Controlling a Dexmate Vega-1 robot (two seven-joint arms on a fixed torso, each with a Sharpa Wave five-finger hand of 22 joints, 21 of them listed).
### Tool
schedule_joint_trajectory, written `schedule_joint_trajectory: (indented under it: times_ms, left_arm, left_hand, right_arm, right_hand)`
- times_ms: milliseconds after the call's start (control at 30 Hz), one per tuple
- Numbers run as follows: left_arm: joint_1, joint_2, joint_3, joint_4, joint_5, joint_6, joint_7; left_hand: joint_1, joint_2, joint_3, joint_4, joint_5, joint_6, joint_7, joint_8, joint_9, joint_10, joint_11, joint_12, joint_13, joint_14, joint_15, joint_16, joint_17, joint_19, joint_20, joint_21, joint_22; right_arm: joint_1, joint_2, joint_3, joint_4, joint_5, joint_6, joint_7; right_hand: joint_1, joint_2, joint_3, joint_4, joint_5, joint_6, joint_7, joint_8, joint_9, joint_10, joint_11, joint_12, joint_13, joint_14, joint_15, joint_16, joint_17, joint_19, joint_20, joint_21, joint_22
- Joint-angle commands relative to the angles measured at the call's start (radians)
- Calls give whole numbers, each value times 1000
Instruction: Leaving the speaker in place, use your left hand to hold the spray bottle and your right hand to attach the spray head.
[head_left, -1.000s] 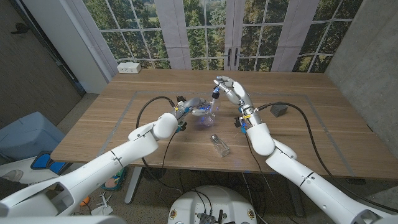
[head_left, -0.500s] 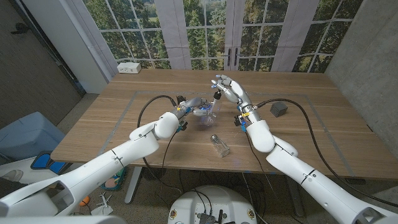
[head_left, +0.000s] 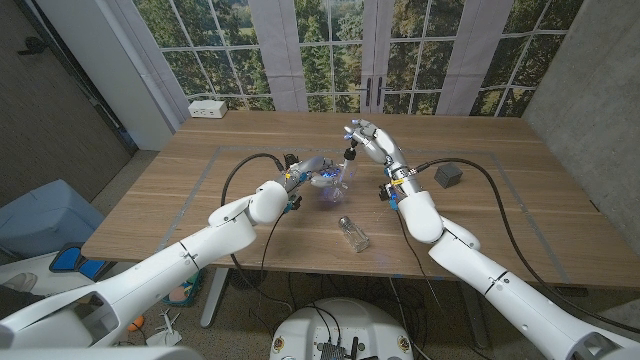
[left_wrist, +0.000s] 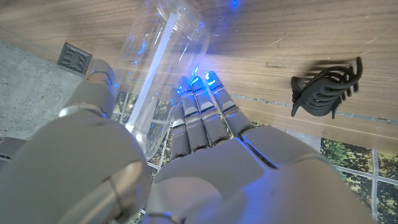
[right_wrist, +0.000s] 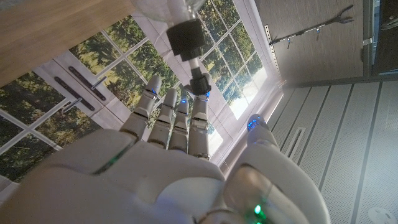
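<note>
My left hand (head_left: 312, 170) grips the clear spray bottle (head_left: 333, 188) just above the table's middle and holds it tilted. In the left wrist view the bottle (left_wrist: 155, 50) lies between the thumb and fingers of that hand (left_wrist: 205, 155). The spray head (head_left: 348, 155) sits at the bottle's neck, with a black collar (right_wrist: 186, 37) and a small nozzle top. My right hand (head_left: 370, 142) hovers beside it. In the right wrist view this hand (right_wrist: 168, 162) has straight fingers whose tips reach the nozzle, and the thumb stands well apart. The dark grey speaker (head_left: 447, 177) stands to the right.
A small clear jar (head_left: 353, 232) lies on its side nearer the table's front edge. A white power strip (head_left: 208, 108) sits at the far left corner. A black claw clip (left_wrist: 326, 92) lies on the wood near the bottle. Black cables trail from both wrists.
My right hand has drifted slightly to the right at the spray head. The left hand and the bottle have stayed put.
</note>
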Motion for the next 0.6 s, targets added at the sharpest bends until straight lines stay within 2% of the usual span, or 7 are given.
schedule_joint_trajectory:
  times_ms: [33,167,400,533,600]
  left_arm:
    - [6,-3,-5,-1,-1,-9,6]
    - [8,-5,-7,0,-3,-14,10]
    - [8,-8,-10,1,-8,-18,11]
    - [8,-9,-10,3,-9,-20,11]
    - [8,-10,-10,3,-11,-20,10]
  left_hand:
    - [235,233,78,73,5,267,-75,1,4,146,-147,8,3,4,-157,-2,2,-1,0,9,1]
    - [235,233,78,73,6,267,-75,0,4,147,-149,8,3,5,-156,-2,2,-1,1,10,1]
    - [236,233,77,73,5,268,-76,-1,5,147,-150,7,3,6,-157,-2,2,0,0,11,0]
    - [236,233,77,74,6,267,-75,-2,5,148,-148,8,3,6,-156,-2,2,-1,0,12,0]
    - [236,234,77,74,6,267,-75,-2,5,148,-148,7,3,7,-157,-1,2,0,0,13,0]
  right_arm:
    - [-16,13,20,7,8,-18,-61]
    - [-22,15,26,9,5,-24,-82]
    - [-38,20,36,12,0,-30,-124]
    - [-46,19,40,12,-6,-28,-142]
    - [-49,19,41,16,-9,-18,-153]
  right_hand:
    - [-2,2,9,-1,-2,9,8,3,5,5,8,10,3,9,0,5,4,3,1,4,2]
    - [-3,2,10,-1,-2,20,14,7,7,9,9,13,3,14,2,7,4,5,2,3,1]
    - [-10,3,10,0,-5,72,37,29,17,34,20,26,3,33,4,17,6,16,7,3,1]
    - [-16,3,9,2,-8,111,49,46,25,51,25,32,3,45,6,23,8,24,9,4,1]
    - [-21,2,9,2,-11,149,52,66,34,68,27,38,3,53,8,27,8,24,9,2,2]
